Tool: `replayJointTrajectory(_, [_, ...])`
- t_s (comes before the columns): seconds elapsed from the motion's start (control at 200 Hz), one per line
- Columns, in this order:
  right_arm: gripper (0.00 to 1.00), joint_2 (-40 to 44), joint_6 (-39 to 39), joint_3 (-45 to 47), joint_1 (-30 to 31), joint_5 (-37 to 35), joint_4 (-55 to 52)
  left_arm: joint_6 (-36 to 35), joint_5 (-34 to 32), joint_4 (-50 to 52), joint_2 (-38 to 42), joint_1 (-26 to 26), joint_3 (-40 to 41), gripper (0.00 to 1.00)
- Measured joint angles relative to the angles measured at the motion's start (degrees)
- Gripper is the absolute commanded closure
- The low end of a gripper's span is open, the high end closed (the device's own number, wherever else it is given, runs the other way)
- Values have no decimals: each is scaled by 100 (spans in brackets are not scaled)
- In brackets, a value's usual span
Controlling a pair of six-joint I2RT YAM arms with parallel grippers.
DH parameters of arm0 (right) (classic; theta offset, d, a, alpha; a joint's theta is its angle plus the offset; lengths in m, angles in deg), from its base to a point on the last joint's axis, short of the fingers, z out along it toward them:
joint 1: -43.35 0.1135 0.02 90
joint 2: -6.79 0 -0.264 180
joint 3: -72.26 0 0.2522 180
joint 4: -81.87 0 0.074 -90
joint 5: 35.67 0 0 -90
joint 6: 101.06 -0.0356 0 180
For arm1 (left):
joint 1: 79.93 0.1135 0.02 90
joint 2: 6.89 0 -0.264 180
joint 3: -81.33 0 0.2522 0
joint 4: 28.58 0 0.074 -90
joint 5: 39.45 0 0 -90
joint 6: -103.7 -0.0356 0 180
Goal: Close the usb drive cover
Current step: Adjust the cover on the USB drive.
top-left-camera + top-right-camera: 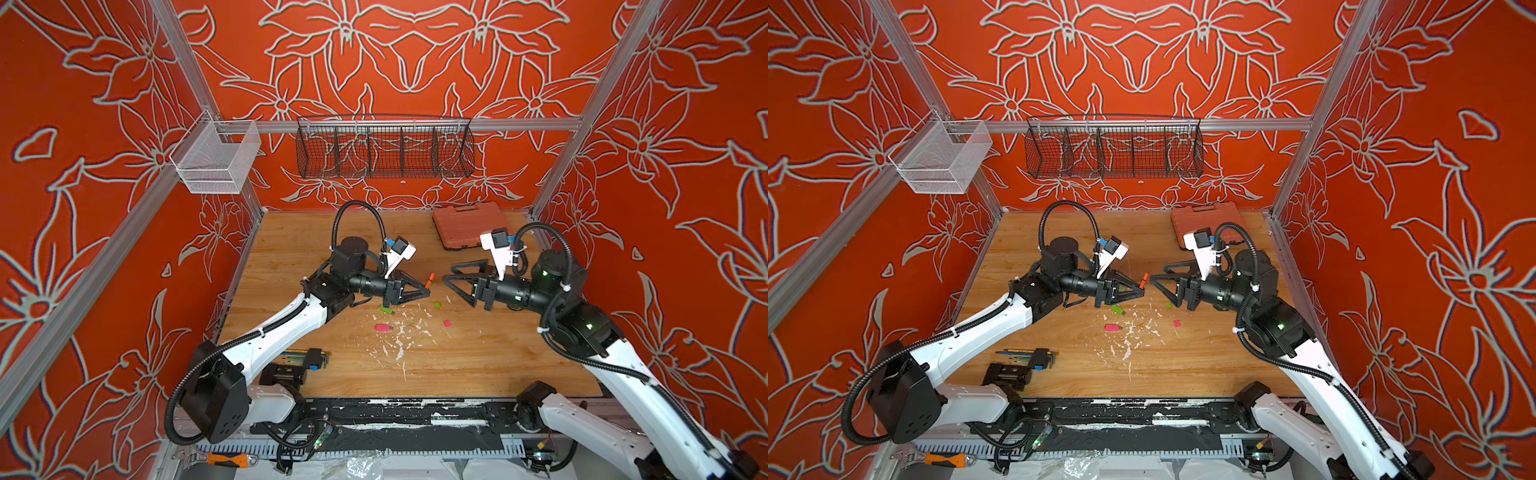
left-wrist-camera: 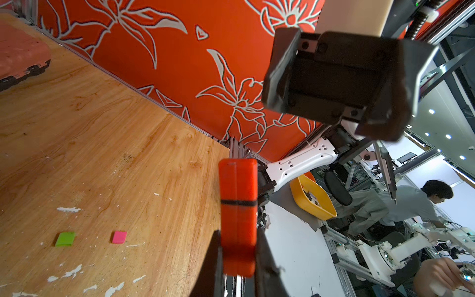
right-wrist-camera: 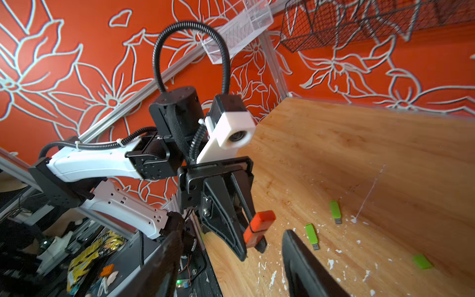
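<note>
one orange usb drive [image 2: 237, 218] pinched in left gripper [image 1: 427, 289]; right gripper [image 1: 448, 274] spread wide, empty; two green drives [image 3: 335, 211] [image 3: 311, 233], one pink drive [image 1: 383, 328]

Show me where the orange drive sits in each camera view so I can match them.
In a top view: drive just right of centre, above mid-table.
In a top view: drive near centre.
Left wrist: drive lower centre, standing up between the fingers.
Right wrist: drive lower centre, tilted.
Landmark: the left gripper clamped on it, in all four.
</note>
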Motion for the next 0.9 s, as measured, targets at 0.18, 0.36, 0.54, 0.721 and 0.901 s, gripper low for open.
replayJointTrajectory(0.18, [37, -35, -33, 0, -181, 199, 92, 26, 2, -4, 186, -55, 7, 100])
replayJointTrajectory(0.36, [40, -435, -254, 164, -186, 669, 778, 48, 28, -2, 271, -177, 4, 100])
replayJointTrajectory(0.54, [49, -664, -463, 358, -186, 911, 1276, 98, 33, 0, 275, -229, 4, 100])
replayJointTrajectory(0.721, [56, -752, -557, 404, -179, 1064, 1628, 114, 31, 0, 278, -234, 4, 100])
replayJointTrajectory(0.901, [56, -750, -514, 411, -111, 1078, 1617, 116, 31, 9, 278, -234, -39, 100])
